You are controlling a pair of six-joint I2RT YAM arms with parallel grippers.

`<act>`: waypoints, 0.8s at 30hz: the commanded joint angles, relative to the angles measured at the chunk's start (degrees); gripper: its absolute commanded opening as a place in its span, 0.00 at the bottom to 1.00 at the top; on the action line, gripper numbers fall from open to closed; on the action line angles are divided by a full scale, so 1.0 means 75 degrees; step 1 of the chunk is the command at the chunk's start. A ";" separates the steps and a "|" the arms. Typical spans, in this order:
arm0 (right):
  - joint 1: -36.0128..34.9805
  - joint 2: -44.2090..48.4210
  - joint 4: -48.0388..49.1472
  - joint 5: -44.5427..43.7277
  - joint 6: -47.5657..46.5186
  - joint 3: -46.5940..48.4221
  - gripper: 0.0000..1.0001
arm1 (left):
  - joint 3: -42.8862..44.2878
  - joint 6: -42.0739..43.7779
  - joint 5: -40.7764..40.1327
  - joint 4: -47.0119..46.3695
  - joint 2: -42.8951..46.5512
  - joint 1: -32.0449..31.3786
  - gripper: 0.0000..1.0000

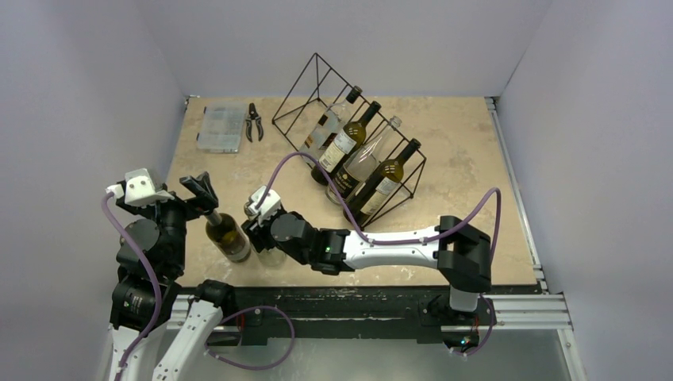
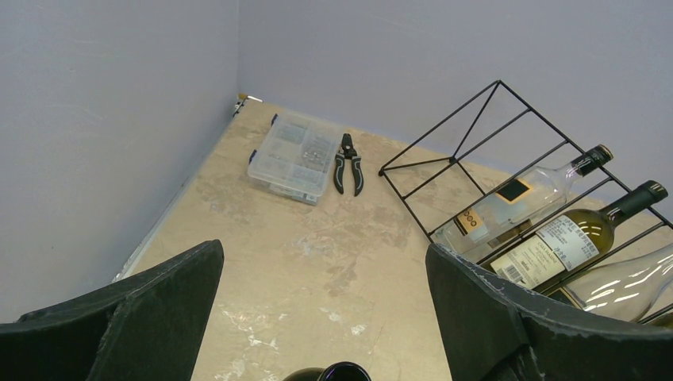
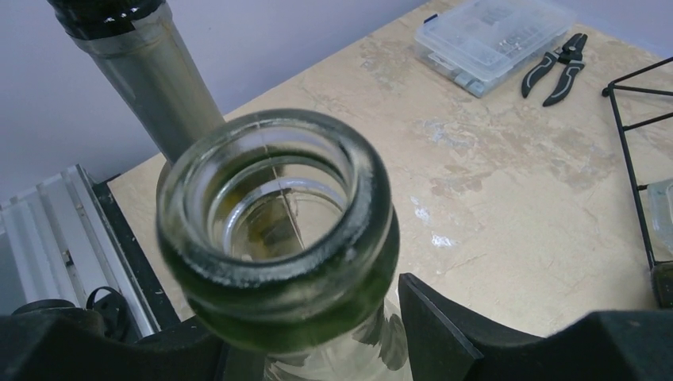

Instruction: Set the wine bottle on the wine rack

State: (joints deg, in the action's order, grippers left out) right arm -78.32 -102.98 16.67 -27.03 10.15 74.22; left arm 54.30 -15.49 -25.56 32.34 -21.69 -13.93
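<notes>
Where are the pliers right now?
In the overhead view the pliers lie flat at the far left of the table, between the clear plastic box on their left and the wine rack on their right.

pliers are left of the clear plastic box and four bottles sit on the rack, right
No: the pliers lie right of the clear plastic box, as the top view shows. Four bottles do sit on the wine rack.

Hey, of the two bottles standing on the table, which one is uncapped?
The clear greenish bottle that the right gripper straddles: its mouth is open. The dark bottle by the left gripper has a capped, foil-wrapped top.
</notes>
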 commanded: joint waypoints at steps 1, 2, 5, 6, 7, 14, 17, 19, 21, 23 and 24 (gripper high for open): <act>0.0038 0.0932 0.1209 -0.0041 -0.0053 0.0281 0.00 | 0.0235 -0.0103 0.0107 -0.0031 -0.0023 0.0053 1.00; 0.0063 0.0963 0.1211 -0.0032 -0.0043 0.0298 0.00 | 0.0227 -0.0111 0.0124 -0.0037 0.0000 0.0053 1.00; 0.0185 0.1063 0.1179 0.0043 0.0046 0.0388 0.00 | 0.0216 -0.0116 0.0105 -0.0037 0.0073 0.0065 1.00; 0.0218 0.1098 0.1171 0.0070 0.0110 0.0406 0.00 | 0.0222 -0.0115 0.0104 -0.0043 0.0088 0.0065 1.00; 0.0275 0.1131 0.1186 0.0092 0.0178 0.0416 0.00 | 0.0224 -0.0121 0.0104 -0.0041 0.0107 0.0068 1.00; 0.0854 0.1129 0.0796 0.0650 0.0775 0.0879 0.00 | 0.0216 -0.0126 0.0059 -0.0055 0.0138 0.0077 1.00; 0.1370 0.1008 0.0434 0.1033 0.1167 0.1308 0.00 | 0.0166 -0.0112 0.0043 -0.0104 0.0085 0.0077 1.00; 0.1734 0.0895 0.0115 0.1219 0.1339 0.1730 0.00 | 0.0156 -0.0104 -0.0001 -0.0099 0.0010 0.0071 1.00; 0.2013 0.0785 -0.0119 0.1215 0.1346 0.2145 0.00 | 0.0144 -0.0103 0.0001 -0.0113 -0.0024 0.0056 1.00; 0.2281 0.0668 -0.0263 0.1239 0.1336 0.2551 0.00 | 0.0115 -0.0083 -0.0030 -0.0144 -0.0051 0.0017 1.00; 0.2417 0.0580 -0.0335 0.1270 0.1350 0.2780 0.00 | 0.0108 -0.0071 -0.0061 -0.0148 -0.0084 -0.0014 1.00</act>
State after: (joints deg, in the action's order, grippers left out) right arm -63.57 -100.49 6.42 -18.39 17.63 84.38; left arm 54.33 -15.55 -25.54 32.40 -21.15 -13.89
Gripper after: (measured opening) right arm 0.579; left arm 0.998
